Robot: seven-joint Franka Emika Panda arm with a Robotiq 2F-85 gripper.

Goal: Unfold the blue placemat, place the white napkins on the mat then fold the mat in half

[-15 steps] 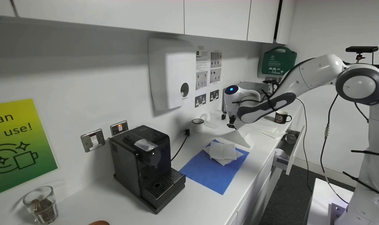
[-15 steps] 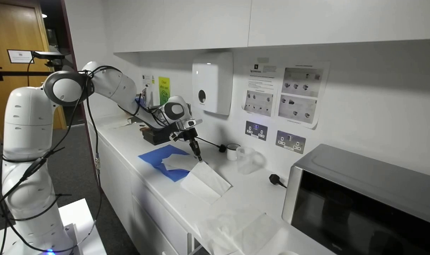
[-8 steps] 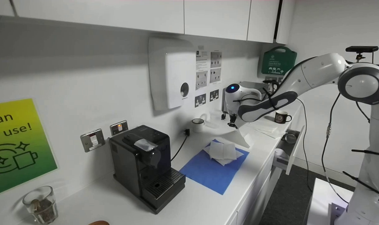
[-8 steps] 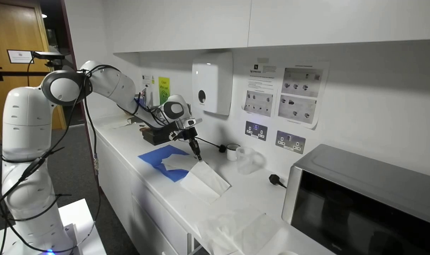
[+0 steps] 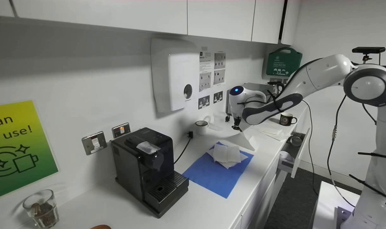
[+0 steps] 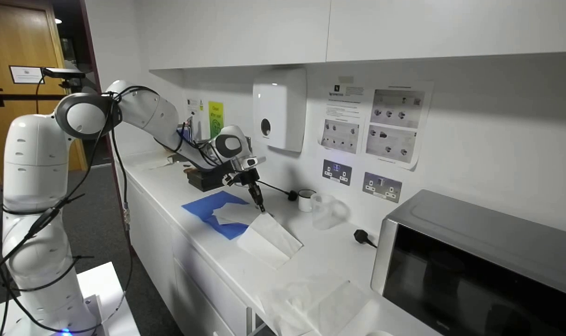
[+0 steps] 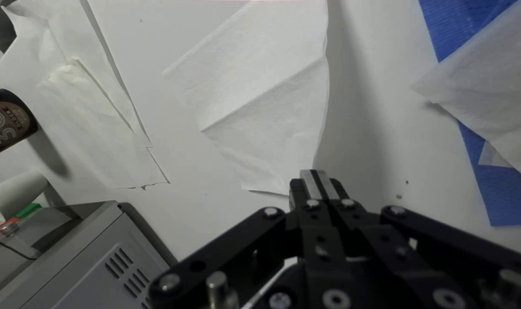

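The blue placemat (image 5: 212, 183) lies spread out on the counter beside the coffee machine. White napkins (image 5: 227, 156) are stacked loosely on its far part, corners turned in different directions. Beyond the mat, another white napkin (image 6: 271, 238) is raised at one end, its lower part resting on the counter. My gripper (image 6: 263, 210) is shut on that raised edge, well above the counter. In the wrist view the fingertips (image 7: 308, 182) are pressed together with the napkin (image 7: 260, 90) running away from them, and the napkin pile (image 7: 496, 81) and mat (image 7: 507, 197) show at the right.
More white napkins (image 6: 320, 303) lie on the counter near the microwave (image 6: 474, 266). A white mug (image 5: 201, 128) and a clear jug (image 6: 326, 212) stand by the wall. The coffee machine (image 5: 145, 168) is close to the mat. A drawer (image 5: 293, 156) hangs open below.
The arm has shifted only very slightly upward over the last second. Held napkin, pile and mat look the same as before.
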